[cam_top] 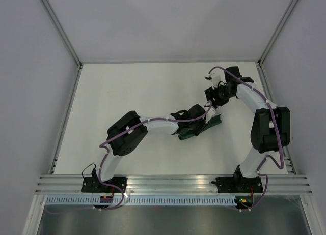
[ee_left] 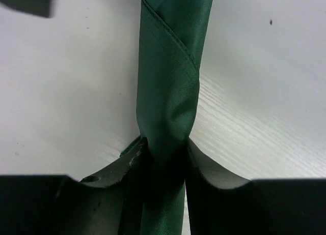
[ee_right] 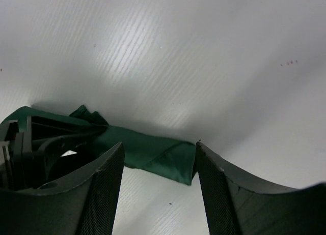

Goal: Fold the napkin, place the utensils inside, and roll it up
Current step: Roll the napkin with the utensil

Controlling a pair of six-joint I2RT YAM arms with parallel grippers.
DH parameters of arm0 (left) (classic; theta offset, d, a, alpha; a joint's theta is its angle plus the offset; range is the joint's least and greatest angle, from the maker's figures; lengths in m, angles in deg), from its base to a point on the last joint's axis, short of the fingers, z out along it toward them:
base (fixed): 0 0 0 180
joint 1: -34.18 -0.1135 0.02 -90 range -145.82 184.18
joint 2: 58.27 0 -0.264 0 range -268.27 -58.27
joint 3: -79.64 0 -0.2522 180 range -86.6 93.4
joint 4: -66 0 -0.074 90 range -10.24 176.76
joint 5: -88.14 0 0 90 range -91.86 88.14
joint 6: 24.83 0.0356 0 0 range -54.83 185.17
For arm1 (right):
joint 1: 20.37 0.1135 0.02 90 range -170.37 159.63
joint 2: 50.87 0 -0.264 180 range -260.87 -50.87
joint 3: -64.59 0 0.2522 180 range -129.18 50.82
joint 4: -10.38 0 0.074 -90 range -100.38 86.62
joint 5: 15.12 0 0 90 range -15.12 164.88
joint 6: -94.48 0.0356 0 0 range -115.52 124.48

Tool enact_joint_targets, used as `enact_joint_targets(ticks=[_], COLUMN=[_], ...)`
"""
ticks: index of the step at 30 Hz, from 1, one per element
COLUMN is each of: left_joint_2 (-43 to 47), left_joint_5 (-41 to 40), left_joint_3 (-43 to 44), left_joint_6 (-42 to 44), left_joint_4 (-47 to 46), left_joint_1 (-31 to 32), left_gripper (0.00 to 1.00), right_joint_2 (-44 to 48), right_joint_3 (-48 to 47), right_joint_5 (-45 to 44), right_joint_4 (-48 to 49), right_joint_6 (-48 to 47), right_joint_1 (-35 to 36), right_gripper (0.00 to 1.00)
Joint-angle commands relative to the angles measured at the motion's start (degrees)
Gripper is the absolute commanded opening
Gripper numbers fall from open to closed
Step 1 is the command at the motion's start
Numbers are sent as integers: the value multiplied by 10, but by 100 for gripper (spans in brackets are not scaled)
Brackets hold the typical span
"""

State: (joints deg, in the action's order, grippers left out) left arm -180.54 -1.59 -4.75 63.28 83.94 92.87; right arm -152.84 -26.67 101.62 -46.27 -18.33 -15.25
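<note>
Between my left jaws I pinch the rolled napkin (ee_left: 168,92); my right jaws stand spread, its end ahead.

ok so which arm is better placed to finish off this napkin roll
Left. Its pincer straddles the rolled napkin, with a finger pressed against each side. The right pincer hangs open near the roll's end, gripping nothing, so it would have to come in first.

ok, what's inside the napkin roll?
Only wound green cloth shows on the napkin, pinched by the left end effector. No utensil visible in any view; whatever's inside is covered by the wraps.
</note>
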Motion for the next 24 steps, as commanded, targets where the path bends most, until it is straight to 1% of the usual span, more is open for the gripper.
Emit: enact_joint_targets(ticks=[1, 7, 13, 18, 24], left_joint_2=[-54, -67, -74, -81, -83], left_joint_5=[-28, -37, -38, -41, -42], left_joint_3=[-14, -5, 7, 16, 18], left_joint_6=[-100, -190, -252, -276, -296], left_joint_4=[104, 99, 82, 77, 72], left_joint_1=[-17, -25, -26, -26, -27], left_gripper=[40, 40, 41, 42, 43], right_joint_2=[46, 72, 78, 54, 20], right_joint_3=[26, 54, 82, 94, 82], right_joint_5=[-89, -114, -115, -114, -107], right_joint_4=[11, -3, 9, 21, 21], right_joint_6=[80, 133, 175, 191, 192], right_joint_1=[0, 0, 0, 0, 1], right_gripper=[64, 65, 66, 66, 66])
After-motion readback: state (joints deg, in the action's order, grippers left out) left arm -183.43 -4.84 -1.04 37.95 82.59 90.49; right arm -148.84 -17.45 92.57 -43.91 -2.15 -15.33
